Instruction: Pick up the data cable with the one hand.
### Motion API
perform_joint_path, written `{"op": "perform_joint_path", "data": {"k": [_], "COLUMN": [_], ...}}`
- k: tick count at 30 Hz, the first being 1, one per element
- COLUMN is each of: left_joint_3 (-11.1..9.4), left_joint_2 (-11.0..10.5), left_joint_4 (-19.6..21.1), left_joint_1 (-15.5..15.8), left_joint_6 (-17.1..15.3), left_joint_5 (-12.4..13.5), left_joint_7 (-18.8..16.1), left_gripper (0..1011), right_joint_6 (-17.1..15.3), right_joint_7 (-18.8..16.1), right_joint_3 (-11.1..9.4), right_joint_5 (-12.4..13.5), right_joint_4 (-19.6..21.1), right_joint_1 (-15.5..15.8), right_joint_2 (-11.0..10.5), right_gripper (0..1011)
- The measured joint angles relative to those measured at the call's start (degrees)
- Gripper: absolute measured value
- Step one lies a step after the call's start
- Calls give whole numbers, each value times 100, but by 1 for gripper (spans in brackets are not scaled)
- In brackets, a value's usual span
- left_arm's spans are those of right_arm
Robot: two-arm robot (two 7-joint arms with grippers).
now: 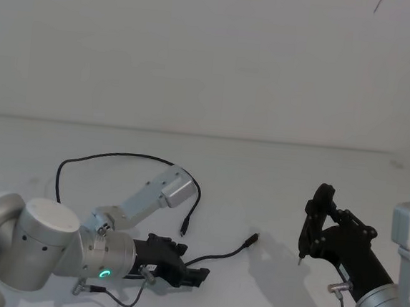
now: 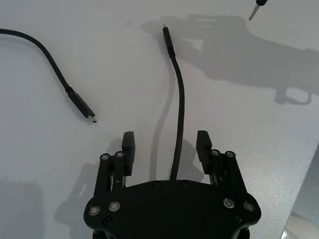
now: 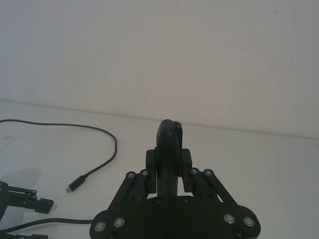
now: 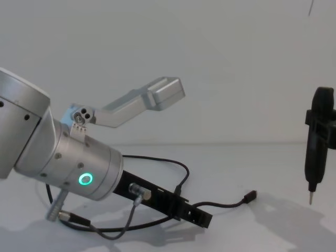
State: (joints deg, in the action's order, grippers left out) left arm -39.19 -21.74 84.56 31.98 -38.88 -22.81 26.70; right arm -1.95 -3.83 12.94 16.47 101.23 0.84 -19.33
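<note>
Black, thin and flexible, the data cable (image 1: pixel 118 156) lies on the white counter (image 1: pixel 296 183), left of centre. It loops from the far left back toward me. One small plug (image 1: pixel 182 230) rests near my left arm's silver link (image 1: pixel 162 189); the other plug (image 1: pixel 253 238) lies near the middle. Part of the run is hidden behind that link and under my left gripper (image 1: pixel 191 269).

Left gripper: low over the near-left counter, fingers (image 2: pixel 128 148) apart. The cable passes between them and goes out of sight beneath the gripper body. I cannot tell whether it touches either finger. A green ring (image 4: pixel 84 179) glows on the wrist cylinder (image 1: pixel 106 253).

Right gripper (image 3: pixel 169 167): raised at the near right, clamped on a slim black pen-like tool (image 4: pixel 315 142), its metal tip pointing down.
</note>
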Motion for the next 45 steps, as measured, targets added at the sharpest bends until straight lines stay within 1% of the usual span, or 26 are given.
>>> {"op": "perform_joint_path", "data": {"k": [3,4,5,7,9,11,12,14,17,18,20,22,23,27,31,34,35,39,40,41,42,45], "left_joint_3": [0,0,0,0,0,0,0,0,0,0,0,0,1,1,1,1,1,29,48,57,81,112], "left_joint_2": [7,9,13,17,19,22,22,24,25,25,27,27,26,16,-22,-90,-90,-207,-264,-292,-357,-443], "left_joint_4": [-9,-12,-16,-21,-23,-26,-28,-31,-32,-33,-34,-34,-35,-17,29,96,96,192,230,246,283,325], "left_joint_1": [-1,-2,-3,-4,-5,-6,-6,-7,-8,-7,-8,-9,-12,-23,-44,-75,-75,-126,-143,-150,-166,-182], "left_joint_6": [-3,-3,-4,-5,-6,-7,-8,-9,-10,-11,-12,-12,-10,36,190,416,416,767,892,952,1095,1262], "left_joint_5": [2,2,3,5,6,7,7,8,9,9,10,12,19,40,87,138,138,186,194,196,197,196], "left_joint_7": [-6,-7,-10,-12,-13,-14,-15,-16,-17,-18,-19,-19,-19,-15,8,62,62,181,239,269,346,439], "left_gripper": [684,640,628,516,483,393,375,295,235,178,122,90,42,36,36,36,36,36,36,36,36,36], "right_joint_6": [0,0,0,0,0,0,0,0,0,0,0,0,0,0,0,-4,-7,-27,-36,-43,-47,-73], "right_joint_7": [0,0,0,0,0,0,0,0,0,0,0,0,0,0,-10,-33,-40,-77,-91,-104,-116,-154], "right_joint_3": [0,0,0,0,0,0,0,0,0,0,0,0,0,-6,-30,-55,-61,-91,-100,-103,-108,-119], "right_joint_5": [0,0,0,0,0,0,0,0,0,0,0,0,0,0,7,33,44,81,93,103,110,139], "right_joint_4": [0,0,0,0,0,0,0,0,0,0,0,0,0,1,39,92,113,205,241,260,284,350], "right_joint_1": [0,0,0,0,0,0,0,0,0,0,0,0,0,-1,-19,-50,-59,-121,-149,-165,-185,-257], "right_joint_2": [0,0,0,0,0,0,0,0,0,0,0,0,0,4,14,27,31,52,60,65,72,95], "right_gripper": [279,279,279,279,279,279,279,279,279,279,279,279,279,279,279,279,279,279,279,279,279,279]}}
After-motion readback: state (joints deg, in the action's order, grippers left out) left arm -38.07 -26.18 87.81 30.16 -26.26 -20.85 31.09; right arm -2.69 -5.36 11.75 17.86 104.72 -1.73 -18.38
